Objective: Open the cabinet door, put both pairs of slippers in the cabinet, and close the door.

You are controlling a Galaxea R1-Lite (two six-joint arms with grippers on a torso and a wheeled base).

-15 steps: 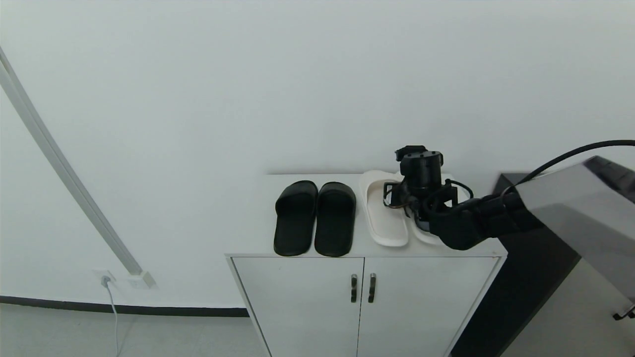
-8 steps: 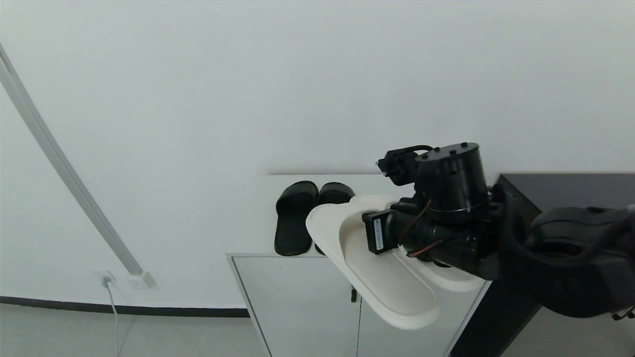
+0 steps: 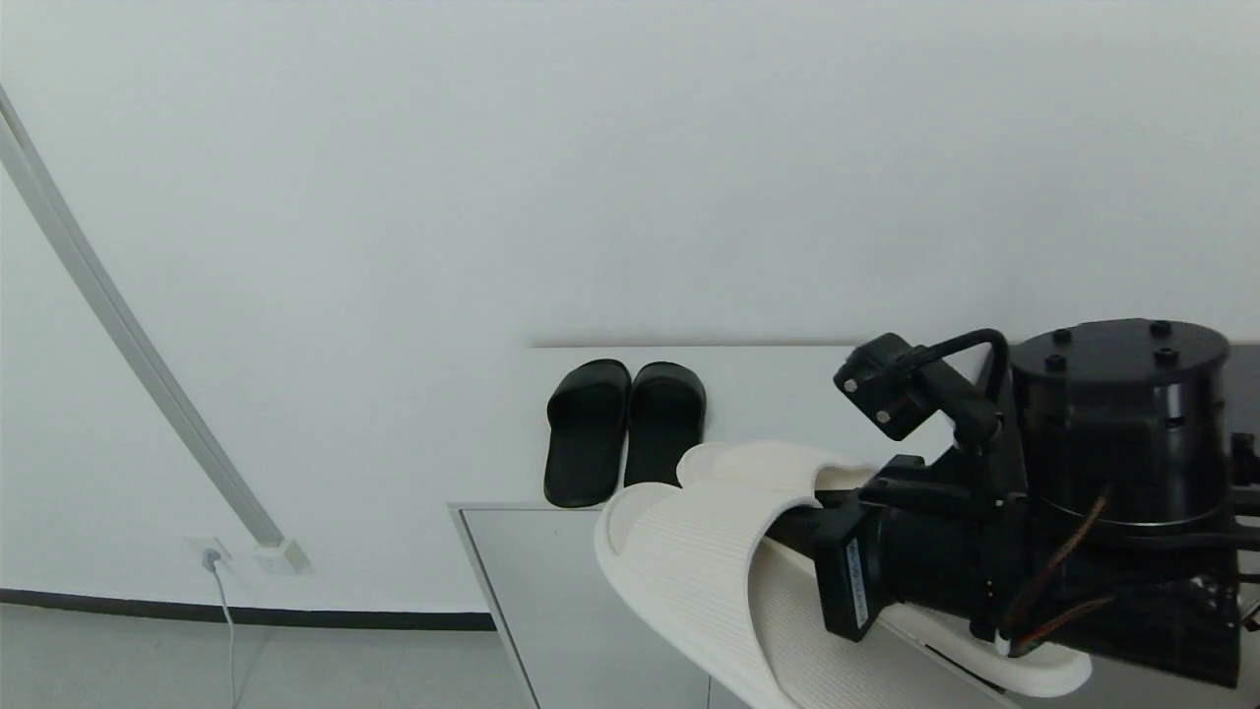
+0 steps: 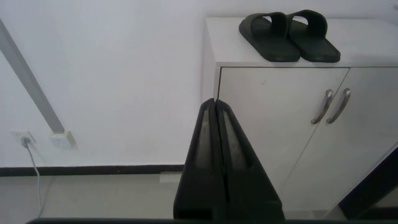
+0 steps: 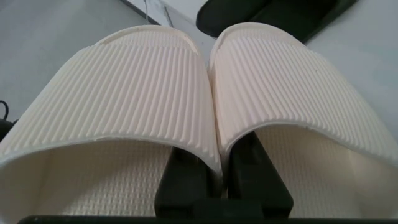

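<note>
We count two black slippers [image 3: 591, 433], one pair, centre of frame. Two white slippers [image 3: 689, 561], one pair, lower right. One cabinet [image 3: 551, 611], two doors, two door handles [image 4: 324, 106]. One wall socket [image 3: 207, 553], lower left.

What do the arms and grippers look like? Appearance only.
Both all black. Left gripper: two long flat matte fingers, tapering to a narrow tip. Right gripper: blocky black fingers; behind it a fat cylindrical wrist housing with screw heads on top, a white printed label, thin orange wires and a small camera block on a curved black cable.
</note>
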